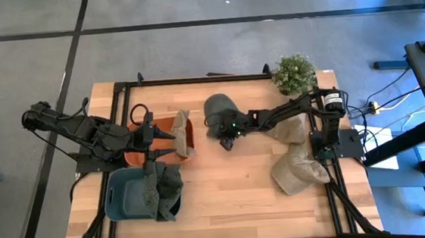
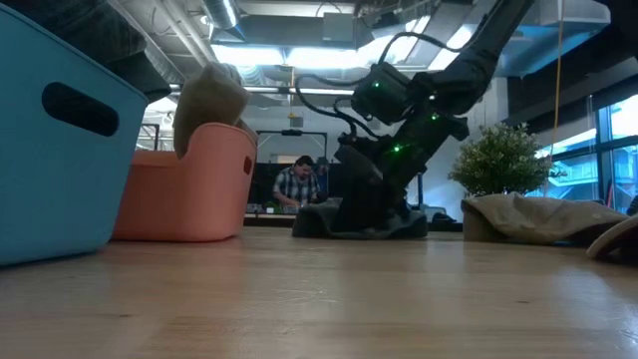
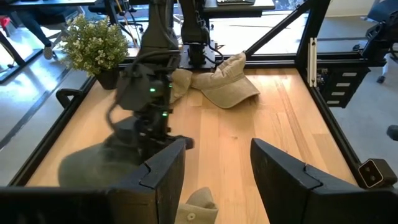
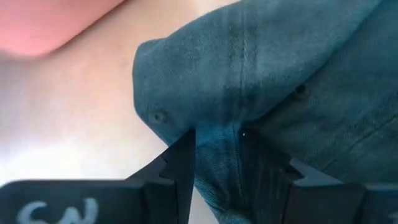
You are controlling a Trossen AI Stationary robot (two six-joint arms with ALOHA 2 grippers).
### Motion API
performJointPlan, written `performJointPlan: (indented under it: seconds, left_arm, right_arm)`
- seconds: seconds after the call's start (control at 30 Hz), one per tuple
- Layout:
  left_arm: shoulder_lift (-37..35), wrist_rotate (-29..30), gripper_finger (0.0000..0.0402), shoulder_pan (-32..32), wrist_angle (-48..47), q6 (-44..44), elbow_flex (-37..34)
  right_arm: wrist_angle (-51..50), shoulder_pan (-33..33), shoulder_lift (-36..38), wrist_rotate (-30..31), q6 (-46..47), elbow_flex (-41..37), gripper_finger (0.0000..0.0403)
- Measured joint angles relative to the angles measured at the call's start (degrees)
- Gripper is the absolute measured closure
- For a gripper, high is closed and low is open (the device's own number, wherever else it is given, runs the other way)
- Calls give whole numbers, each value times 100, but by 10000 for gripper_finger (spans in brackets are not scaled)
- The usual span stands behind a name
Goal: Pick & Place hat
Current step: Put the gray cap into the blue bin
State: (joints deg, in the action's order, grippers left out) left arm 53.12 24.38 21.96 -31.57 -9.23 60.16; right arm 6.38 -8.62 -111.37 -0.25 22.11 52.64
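Observation:
A dark green hat (image 1: 218, 107) lies on the wooden table near the far middle, its underside on the wood (image 2: 359, 221). My right gripper (image 4: 217, 155) reaches in from the table's right and is shut on a fold of it (image 1: 227, 141). My left gripper (image 3: 217, 180) hangs open and empty above the orange basket (image 1: 135, 152) at the left, its fingers pointing toward the green hat. A beige hat (image 1: 184, 129) leans over that basket's right rim. My right gripper pinches a raised fold of the hat's cloth (image 4: 221, 140) between its two fingers, near an eyelet on the crown. The fingers slant down from above, coming from the table's right. The hat stays on the table, bunched up under the gripper.
A blue basket (image 1: 123, 194) with a dark hat (image 1: 166, 189) on its rim stands at the near left. Beige hats (image 1: 298, 169) lie at the right edge beside the right arm's base. A potted plant (image 1: 294, 73) stands at the far right. A person (image 2: 296, 184) sits in the room behind.

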Motion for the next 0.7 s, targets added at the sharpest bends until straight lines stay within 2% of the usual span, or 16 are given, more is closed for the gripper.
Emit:
performJointPlan:
  seconds: [0.17,0.3,0.57,0.7]
  left_arm:
    - [0,-33,224,0,2,-1,0]
    - [0,-39,224,0,2,-50,0]
    - [0,-44,224,0,2,-62,0]
    - [0,0,224,0,4,-57,0]
  right_arm:
    - [15,605,-2,-8,-575,-14,275]
    - [-1,1181,-2,-5,-549,-15,275]
    - [23,2442,-2,15,107,-7,275]
    - [-13,2817,38,-26,732,152,275]
